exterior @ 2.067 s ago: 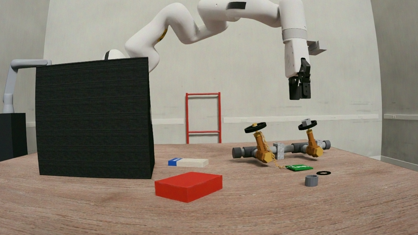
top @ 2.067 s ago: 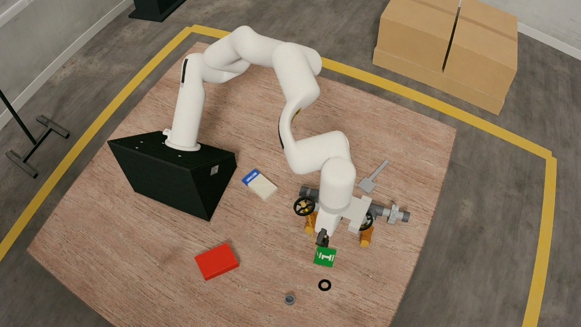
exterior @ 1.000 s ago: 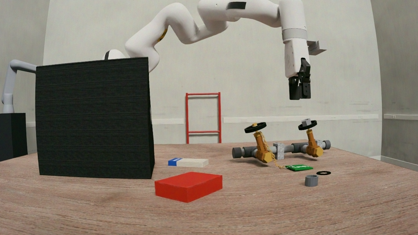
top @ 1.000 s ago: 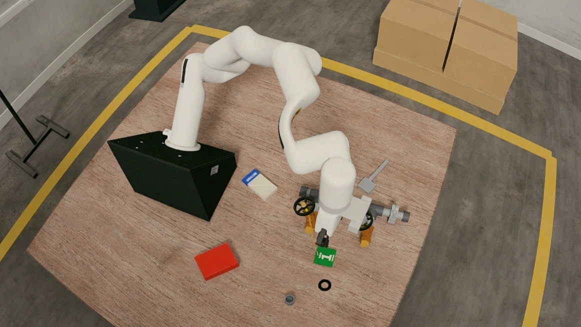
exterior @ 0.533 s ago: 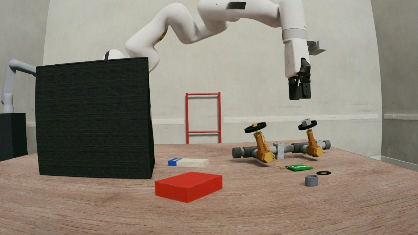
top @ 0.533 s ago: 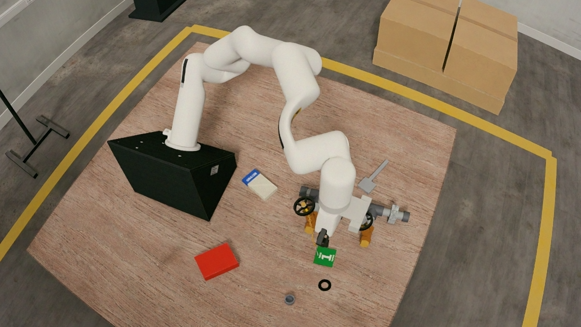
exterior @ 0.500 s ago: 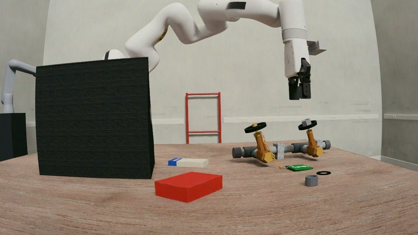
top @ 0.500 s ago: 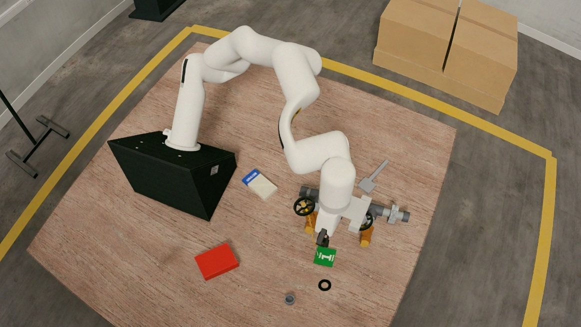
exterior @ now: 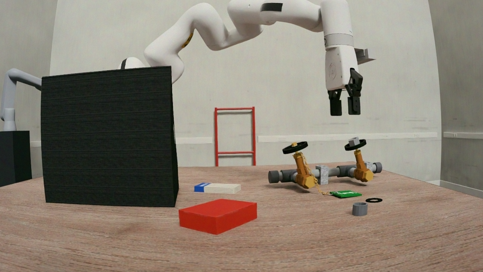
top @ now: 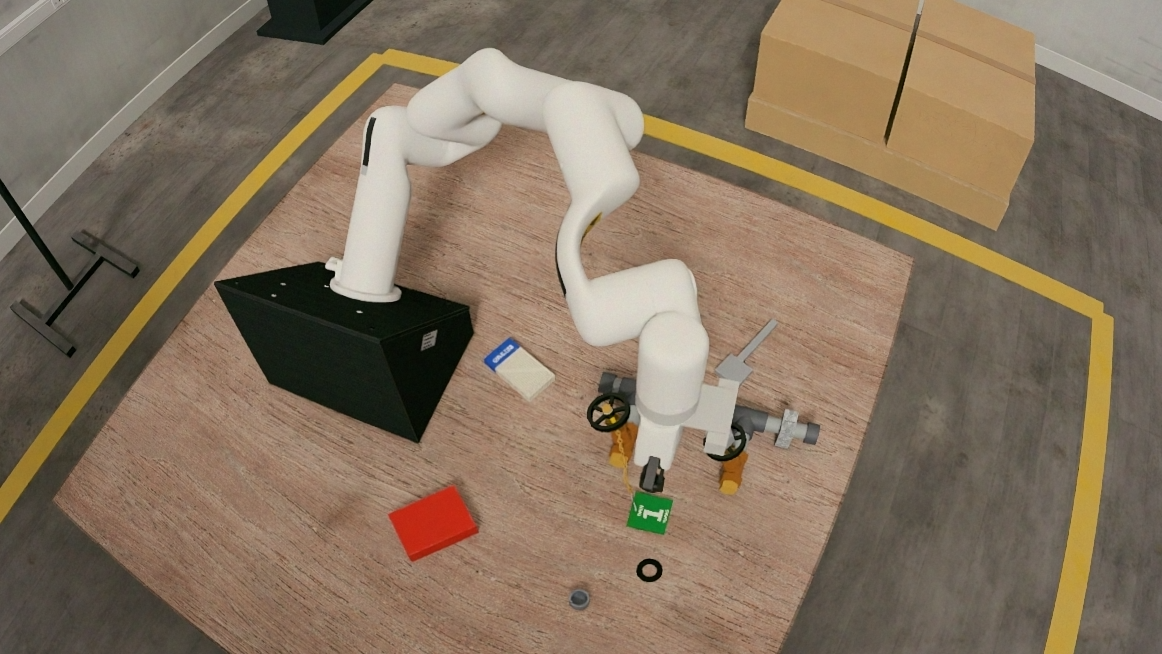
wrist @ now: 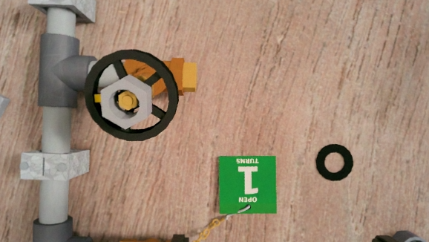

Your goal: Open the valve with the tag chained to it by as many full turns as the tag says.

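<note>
A grey pipe lies on the wooden board and carries two brass valves with black handwheels. The left handwheel also shows in the top view. A gold chain runs from that valve to a green tag reading "OPEN 1 TURNS", which lies flat on the board. The right handwheel has a grey hex nut on top and fills the left of the wrist view. My gripper hangs open and empty high above the pipe, nearer the right valve.
A black washer and a small grey cap lie near the tag. A red block and a white-and-blue box lie to the left. The black arm base stands further left. Cardboard boxes sit off the board.
</note>
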Controlling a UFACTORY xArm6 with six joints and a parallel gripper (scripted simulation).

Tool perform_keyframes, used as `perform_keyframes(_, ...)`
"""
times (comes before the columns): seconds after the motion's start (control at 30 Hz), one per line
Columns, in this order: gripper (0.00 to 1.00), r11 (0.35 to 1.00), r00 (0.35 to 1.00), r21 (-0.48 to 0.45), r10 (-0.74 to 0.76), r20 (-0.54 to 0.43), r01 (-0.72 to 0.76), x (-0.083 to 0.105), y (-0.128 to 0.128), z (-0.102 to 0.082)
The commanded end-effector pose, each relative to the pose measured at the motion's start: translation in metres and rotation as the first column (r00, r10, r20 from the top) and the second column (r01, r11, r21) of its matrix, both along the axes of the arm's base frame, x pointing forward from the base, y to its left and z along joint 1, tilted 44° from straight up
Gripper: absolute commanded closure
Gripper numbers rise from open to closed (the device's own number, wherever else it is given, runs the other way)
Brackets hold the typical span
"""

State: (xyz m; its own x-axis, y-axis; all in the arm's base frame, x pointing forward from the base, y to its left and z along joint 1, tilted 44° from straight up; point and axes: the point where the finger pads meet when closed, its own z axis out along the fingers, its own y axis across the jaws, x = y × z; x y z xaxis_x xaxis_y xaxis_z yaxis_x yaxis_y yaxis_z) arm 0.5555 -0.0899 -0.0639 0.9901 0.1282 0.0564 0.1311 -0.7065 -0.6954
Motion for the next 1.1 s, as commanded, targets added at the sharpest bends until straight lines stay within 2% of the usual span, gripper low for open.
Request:
perform_keyframes(0.0, 0.0, 0.996, 0.989, 0.006, 0.09, 0.115, -0.091, 0.0, 0.001, 0.004)
perform_keyframes(0.07, 0.0, 0.99, 0.976, 0.005, 0.137, 0.17, -0.14, -0.001, 0.003, 0.005)
perform_keyframes(0.13, 0.0, 0.99, 0.976, 0.005, 0.137, 0.17, -0.14, -0.001, 0.003, 0.005)
perform_keyframes(0.27, 0.0, 0.968, 0.924, -0.01, 0.242, 0.295, -0.25, -0.003, 0.006, 0.007)
perform_keyframes(0.4, 0.0, 0.927, 0.829, -0.049, 0.354, 0.433, -0.371, -0.005, 0.01, 0.01)
perform_keyframes(0.63, 0.0, 0.83, 0.606, -0.156, 0.507, 0.613, -0.536, -0.012, 0.018, 0.016)
perform_keyframes(0.7, 0.0, 0.83, 0.606, -0.156, 0.507, 0.613, -0.536, -0.012, 0.018, 0.016)
perform_keyframes(0.73, 0.0, 0.784, 0.496, -0.212, 0.55, 0.672, -0.583, -0.013, 0.019, 0.017)
perform_keyframes(0.87, 0.0, 0.717, 0.351, -0.289, 0.6, 0.719, -0.635, -0.018, 0.024, 0.02)
perform_keyframes(1.07, 0.0, 0.592, 0.086, -0.43, 0.648, 0.757, -0.681, -0.027, 0.032, 0.025)
